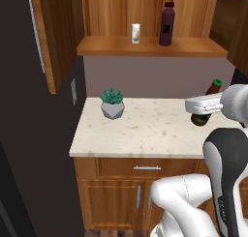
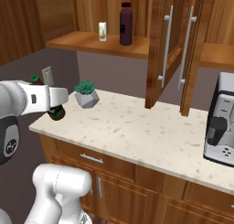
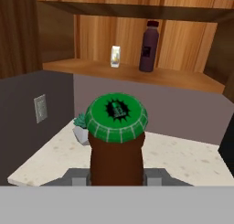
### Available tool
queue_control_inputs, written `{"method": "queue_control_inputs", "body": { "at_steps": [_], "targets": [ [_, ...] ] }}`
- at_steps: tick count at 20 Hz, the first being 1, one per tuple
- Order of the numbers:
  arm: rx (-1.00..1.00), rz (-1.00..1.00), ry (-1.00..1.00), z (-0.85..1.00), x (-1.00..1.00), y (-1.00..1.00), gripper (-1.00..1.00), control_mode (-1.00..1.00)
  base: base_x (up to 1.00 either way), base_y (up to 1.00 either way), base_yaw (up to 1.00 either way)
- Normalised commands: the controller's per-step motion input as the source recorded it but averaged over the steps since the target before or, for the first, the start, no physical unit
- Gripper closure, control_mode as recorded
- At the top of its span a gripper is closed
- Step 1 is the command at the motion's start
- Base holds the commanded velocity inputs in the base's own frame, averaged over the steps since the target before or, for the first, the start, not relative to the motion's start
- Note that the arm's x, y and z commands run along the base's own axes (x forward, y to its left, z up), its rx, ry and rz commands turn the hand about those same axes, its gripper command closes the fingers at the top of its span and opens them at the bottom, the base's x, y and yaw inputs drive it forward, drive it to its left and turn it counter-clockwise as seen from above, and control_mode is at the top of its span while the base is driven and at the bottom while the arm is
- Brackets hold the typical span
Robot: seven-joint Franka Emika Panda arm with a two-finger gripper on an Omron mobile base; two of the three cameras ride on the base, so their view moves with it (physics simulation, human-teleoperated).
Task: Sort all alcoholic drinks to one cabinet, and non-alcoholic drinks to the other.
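My gripper (image 1: pixel 202 105) is shut on a brown beer bottle (image 1: pixel 211 92) with a green cap, one of the alcoholic drinks. It holds the bottle tilted above the counter's right part in the left base view. In the right base view the gripper (image 2: pixel 57 98) and bottle (image 2: pixel 56 112) hang over the counter's left end. The hand view looks along the bottle (image 3: pixel 116 145) at its green cap. The non-alcoholic drinks stand apart on the open cabinet shelf above: a white carton (image 1: pixel 135 33) (image 2: pixel 103 31) (image 3: pixel 116 56) and a dark purple bottle (image 1: pixel 167 24) (image 2: pixel 125 24) (image 3: pixel 149 46).
A succulent in a grey pot (image 1: pixel 112 104) (image 2: pixel 86 94) sits on the speckled counter (image 1: pixel 145 129) near the back wall. Open cabinet doors (image 2: pixel 169 49) hang over the counter's middle. A coffee machine (image 2: pixel 221 122) stands at the right. A wall outlet (image 1: pixel 73 91) is on the left side panel.
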Motion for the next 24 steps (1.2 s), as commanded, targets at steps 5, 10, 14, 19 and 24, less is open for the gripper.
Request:
{"method": "queue_control_inputs", "body": {
  "at_steps": [5, 10, 14, 19, 24],
  "targets": [
    [0.0, 0.0, 0.0, 0.0, 0.0, -0.01, 1.0, -1.0, 0.0, 0.0, 0.0],
    [0.0, 0.0, 0.0, 0.0, 0.0, 0.0, 1.0, -1.0, 0.0, 0.0, 0.0],
    [0.0, 0.0, 0.0, 0.0, 0.0, 0.0, 1.0, 1.0, 0.0, 0.0, 0.0],
    [0.0, 0.0, 0.0, 0.0, 0.0, 0.0, 1.0, 1.0, -0.08, -0.02, 0.0],
    [0.0, 0.0, 0.0, 0.0, 0.0, 0.0, 1.0, 1.0, -0.39, -0.12, 0.0]
  ]
}}
